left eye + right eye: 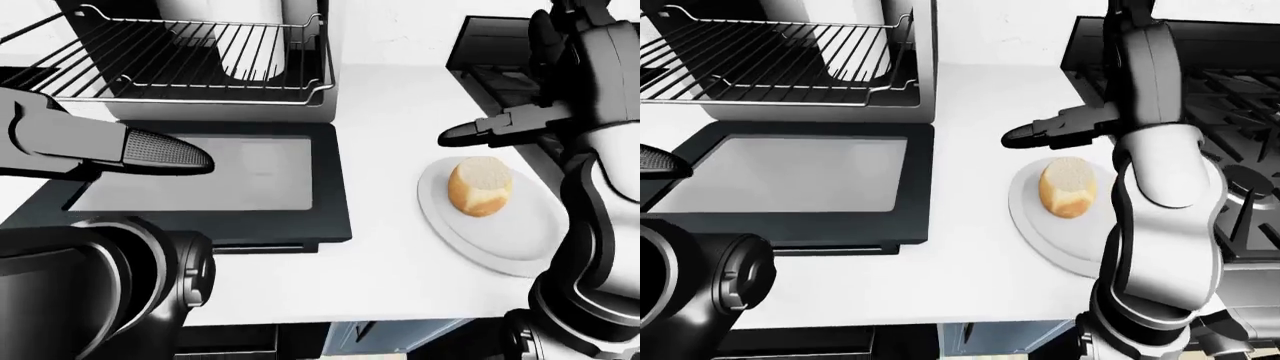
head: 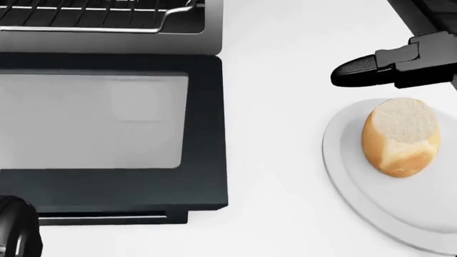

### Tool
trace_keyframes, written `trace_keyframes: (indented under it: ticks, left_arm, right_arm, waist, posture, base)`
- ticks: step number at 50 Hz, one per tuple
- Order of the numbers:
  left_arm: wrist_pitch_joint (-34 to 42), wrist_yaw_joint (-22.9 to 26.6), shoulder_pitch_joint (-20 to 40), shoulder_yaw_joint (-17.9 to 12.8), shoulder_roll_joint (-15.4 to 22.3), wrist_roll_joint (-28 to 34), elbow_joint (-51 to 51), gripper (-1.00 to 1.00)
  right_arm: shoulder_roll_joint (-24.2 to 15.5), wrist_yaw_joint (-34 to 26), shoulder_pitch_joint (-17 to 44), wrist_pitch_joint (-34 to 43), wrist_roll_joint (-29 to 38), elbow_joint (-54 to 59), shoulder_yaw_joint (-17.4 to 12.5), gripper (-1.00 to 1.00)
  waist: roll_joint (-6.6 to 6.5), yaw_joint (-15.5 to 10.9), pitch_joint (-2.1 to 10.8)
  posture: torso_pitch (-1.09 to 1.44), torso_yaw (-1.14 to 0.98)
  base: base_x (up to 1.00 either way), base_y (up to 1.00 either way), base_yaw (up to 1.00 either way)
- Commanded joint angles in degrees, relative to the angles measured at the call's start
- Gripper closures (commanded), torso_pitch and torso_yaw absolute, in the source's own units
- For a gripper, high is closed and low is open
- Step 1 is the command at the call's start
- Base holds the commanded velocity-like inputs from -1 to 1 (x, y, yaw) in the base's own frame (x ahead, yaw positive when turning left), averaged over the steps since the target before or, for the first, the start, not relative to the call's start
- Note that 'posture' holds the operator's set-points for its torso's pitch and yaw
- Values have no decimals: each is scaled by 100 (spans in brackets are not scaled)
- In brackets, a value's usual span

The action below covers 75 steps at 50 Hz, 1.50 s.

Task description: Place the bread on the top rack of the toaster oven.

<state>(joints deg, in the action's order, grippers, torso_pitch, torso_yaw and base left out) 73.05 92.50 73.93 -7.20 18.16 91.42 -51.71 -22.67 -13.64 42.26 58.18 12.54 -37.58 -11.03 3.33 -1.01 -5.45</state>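
My left hand (image 1: 165, 152) idles over the dropped toaster oven door (image 1: 215, 187), grip unreadable, while my right hand (image 2: 371, 69), fingers spread, hovers beside the bread (image 2: 400, 136) to grasp it.

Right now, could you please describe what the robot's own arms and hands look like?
Both arms are glossy white and black shells with rounded black joint housings. The right arm has white segments over black joints. The right hand is blocky and grey, with dark tapered fingers. The left hand's finger has a grey textured pad. No cables or markings show.
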Motion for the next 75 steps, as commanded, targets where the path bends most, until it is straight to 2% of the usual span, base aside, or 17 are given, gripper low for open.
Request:
trace_keyframes:
  ticks: [1, 8, 10, 14, 15, 26, 28, 31, 32, 34, 35, 36, 39, 43, 51, 64, 75]
  left_arm:
    - [-40, -1, 123, 10, 29, -17, 29, -100]
    - [-55, -1, 98, 7, 10, -17, 13, -100]
    - [-54, -1, 96, -6, 24, -21, 12, -100]
    - [-54, -1, 87, -7, 45, -37, 7, -100]
    - [-45, -1, 97, -15, 55, -41, 14, -100]
    - [12, -1, 168, 19, 108, -66, 79, -100]
    - [-18, -1, 191, 17, 86, -51, 92, -100]
    - [-46, -1, 158, 12, 56, -42, 68, -100]
    - [-47, -1, 169, 3, 58, -41, 68, -100]
    - [-52, -1, 123, 6, 40, -31, 37, -100]
    - [-54, -1, 115, 1, 36, -30, 29, -100]
    - [-59, -1, 108, -2, 44, -37, 28, -100]
    - [-35, -1, 84, -19, 80, -65, 7, -100]
    - [-5, -1, 52, -4, 82, -64, -16, -100]
    - [32, -1, 16, -12, 131, -103, -36, -100]
    - [49, -1, -24, -12, 159, -118, -48, -100]
    - [-26, -1, -25, -12, 24, -55, -65, -100]
  right_arm:
    - [-67, 16, 145, -130, 64, -110, -49, -100]
    - [-166, -113, 22, -12, 259, -147, -71, -100]
    - [-376, -278, 91, 198, 389, -137, -24, -100]
    - [-427, -438, -25, 264, 593, -206, -37, -100]
    - [-524, -551, 155, 446, 629, -162, -25, -100]
    - [-537, -997, -611, 649, 966, -765, -385, -100]
    - [-638, -1108, -512, 901, 1009, -820, -403, -100]
    - [-508, -1130, -955, 757, 1046, -1029, -550, -100]
    - [-674, -1238, -768, 982, 1063, -1010, -552, -100]
    - [-749, -1325, -790, 1090, 1083, -1074, -602, -100]
    - [-626, -1281, -1005, 952, 1094, -1152, -637, -100]
    - [-694, -1347, -968, 1061, 1105, -1183, -637, -100]
    - [-566, -1395, -1314, 947, 1113, -1298, -729, -100]
    - [-488, -1465, -1632, 847, 1218, -1329, -659, -100]
    - [-356, -1670, -1756, 696, 1479, -1167, -457, -100]
    - [-146, -1999, -1892, 448, 1907, -1002, -414, -100]
    - [56, -2071, -2022, 206, 2122, -767, -405, -100]
  waist:
    - [-4, -1, 144]
    - [-9, 4, 163]
    - [-8, 4, 168]
    - [-10, 0, 171]
    - [-9, 0, 170]
    - [7, -22, 175]
    - [14, -25, 175]
    - [13, -19, 175]
    - [13, -28, 169]
    - [21, -23, 175]
    - [19, -26, 173]
    - [16, -20, 172]
    - [18, -20, 167]
    - [27, -15, 171]
    - [6, 9, 180]
    - [-9, 27, 198]
    - [-15, 29, 217]
  posture:
    - [0, 0]
    - [0, 0]
    - [0, 0]
    - [0, 0]
    - [0, 0]
    - [0, 0]
    - [0, 0]
    - [0, 0]
    - [0, 0]
    - [0, 0]
    - [0, 0]
    - [0, 0]
    - [0, 0]
    - [0, 0]
    - [0, 0]
    - [0, 0]
    - [0, 0]
  base:
    - [0, 0, 0]
    - [0, 0, 0]
    - [0, 0, 0]
    - [0, 0, 0]
    - [0, 0, 0]
    - [0, 0, 0]
    - [0, 0, 0]
    - [0, 0, 0]
    - [0, 0, 0]
    - [0, 0, 0]
    - [0, 0, 0]
    - [0, 0, 0]
    - [0, 0, 0]
    - [0, 0, 0]
    - [0, 0, 0]
    - [0, 0, 0]
    - [0, 0, 0]
